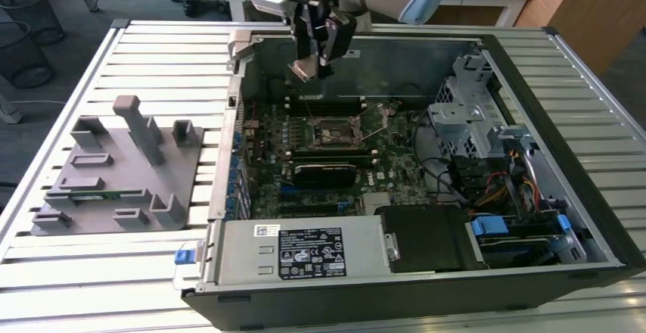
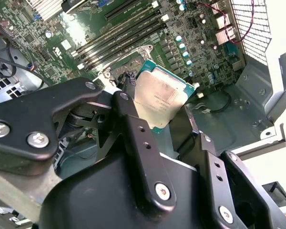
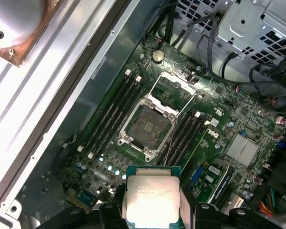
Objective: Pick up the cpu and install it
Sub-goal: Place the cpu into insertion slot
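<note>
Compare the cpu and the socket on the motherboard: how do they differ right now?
The cpu is clamped in the tool, up over the open case; the socket sits fixed on the motherboard below. The cpu has a pale silver top with a green rim; the socket is a dark bed in a metal frame. The socket is empty, its frame flipped open; the cpu is not yet seated. Both are square.

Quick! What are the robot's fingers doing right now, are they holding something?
Gripper: about half open, holding the cpu between its fingers.
</note>
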`<state>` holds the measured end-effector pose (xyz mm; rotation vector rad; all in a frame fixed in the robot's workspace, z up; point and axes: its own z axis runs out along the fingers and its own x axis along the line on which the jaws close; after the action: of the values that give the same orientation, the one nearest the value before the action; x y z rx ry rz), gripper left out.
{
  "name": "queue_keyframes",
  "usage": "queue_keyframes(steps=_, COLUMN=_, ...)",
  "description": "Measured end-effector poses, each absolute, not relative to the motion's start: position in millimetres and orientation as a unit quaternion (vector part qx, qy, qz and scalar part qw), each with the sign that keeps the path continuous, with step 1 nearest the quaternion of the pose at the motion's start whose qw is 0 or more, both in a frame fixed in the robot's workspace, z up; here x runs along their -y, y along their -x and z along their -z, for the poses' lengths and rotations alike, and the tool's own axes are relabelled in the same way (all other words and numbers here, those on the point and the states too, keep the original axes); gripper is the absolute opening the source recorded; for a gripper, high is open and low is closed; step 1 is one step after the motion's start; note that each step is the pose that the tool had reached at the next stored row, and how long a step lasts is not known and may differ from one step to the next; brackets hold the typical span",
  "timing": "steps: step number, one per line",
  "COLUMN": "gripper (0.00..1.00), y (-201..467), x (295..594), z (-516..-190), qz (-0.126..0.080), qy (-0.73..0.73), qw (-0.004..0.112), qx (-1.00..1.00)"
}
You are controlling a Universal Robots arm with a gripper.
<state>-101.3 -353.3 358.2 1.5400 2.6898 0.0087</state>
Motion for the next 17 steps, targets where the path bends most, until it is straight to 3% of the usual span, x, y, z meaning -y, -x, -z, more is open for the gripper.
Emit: queue_keyframes(steps=17, gripper=0.53, y=101.1, x=351.5, z=-354.2, qz=-0.001, qy=-0.572, qw=0.021, qx=-0.82)
